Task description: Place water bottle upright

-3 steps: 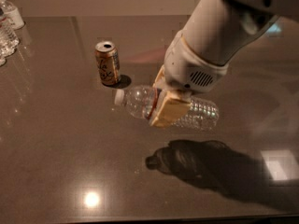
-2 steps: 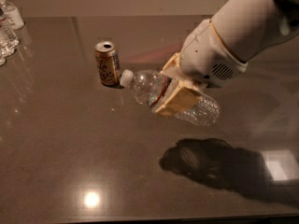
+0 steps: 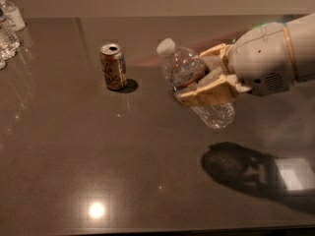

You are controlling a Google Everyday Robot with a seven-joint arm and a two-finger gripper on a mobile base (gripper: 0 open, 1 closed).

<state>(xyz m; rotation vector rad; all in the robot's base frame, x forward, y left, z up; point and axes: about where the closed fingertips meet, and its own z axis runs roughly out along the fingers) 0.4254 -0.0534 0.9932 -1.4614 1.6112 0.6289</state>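
Note:
The water bottle (image 3: 189, 75) is clear ribbed plastic with a white cap (image 3: 166, 47). It hangs in the air above the dark table (image 3: 74, 151), tilted, with its cap up and to the left and its base down to the right. My gripper (image 3: 204, 80) reaches in from the right on a white arm (image 3: 268, 58) and is shut on the bottle's middle, its tan fingers (image 3: 209, 93) across the label. The bottle's shadow (image 3: 231, 163) lies on the table below and to the right.
A gold-tan drink can (image 3: 113, 67) stands upright on the table, left of the bottle. A cluster of clear bottles with white labels (image 3: 9, 28) stands at the far left edge. A bright light glare (image 3: 97, 209) shows near the front.
The gripper has lifted the bottle and turned it from nearly lying flat to steeply tilted, cap up. The arm has swung to the right.

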